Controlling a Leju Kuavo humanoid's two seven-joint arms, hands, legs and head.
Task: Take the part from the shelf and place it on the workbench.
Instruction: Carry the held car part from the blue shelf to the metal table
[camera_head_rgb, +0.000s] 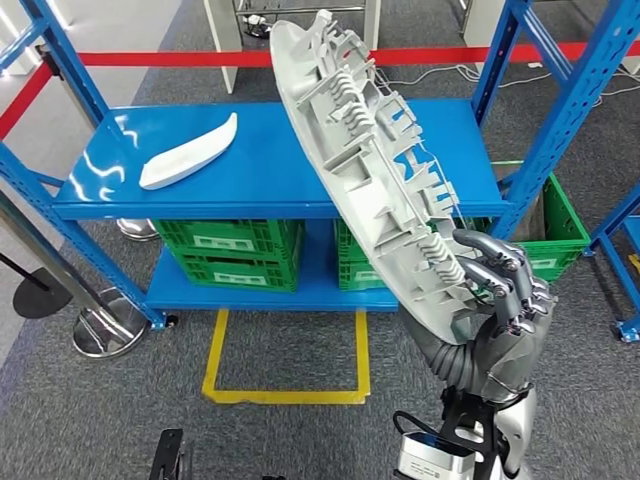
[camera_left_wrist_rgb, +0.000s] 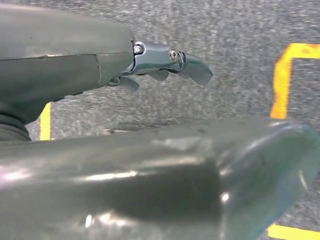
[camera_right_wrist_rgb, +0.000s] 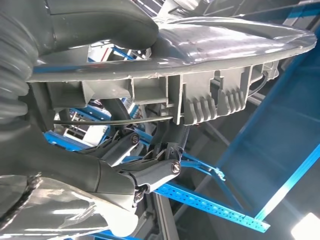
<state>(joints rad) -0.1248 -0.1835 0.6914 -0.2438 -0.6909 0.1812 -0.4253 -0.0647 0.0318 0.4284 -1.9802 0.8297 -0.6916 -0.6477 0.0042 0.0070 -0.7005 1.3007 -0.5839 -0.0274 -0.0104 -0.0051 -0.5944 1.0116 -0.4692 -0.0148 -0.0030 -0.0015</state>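
- Grey moulded plastic, long and curved with ribs and clips along its inner face, is making up the part (camera_head_rgb: 370, 160), which is being held up in front of the blue metal shelf (camera_head_rgb: 264, 170), tilted, its upper tip nearly reaching the head view's top edge.
- The right robot hand (camera_head_rgb: 498, 300) is gripping the part's lower end, dark fingers (camera_head_rgb: 490, 270) curling over the ribbed face; the thumb is sitting behind the part, out of sight in the head view.
- In the right wrist view the thumb is pressing on the smooth outer face of the part (camera_right_wrist_rgb: 196, 55) and the fingers (camera_right_wrist_rgb: 151, 165) are wrapping underneath, though where exactly the fingertips are touching is hard to make out.
- A second, smaller white curved plastic part (camera_head_rgb: 189, 155) is lying on the shelf's upper deck, well apart from the held one.
- Green plastic crates (camera_head_rgb: 226, 250) are sitting on the lower deck, the right ones partly hidden behind the part.
- The left robot hand (camera_left_wrist_rgb: 162, 62) is hanging over grey carpet (camera_left_wrist_rgb: 234, 50) with yellow tape, fingers stretched out and holding nothing; its blurred thumb is blocking much of that view.
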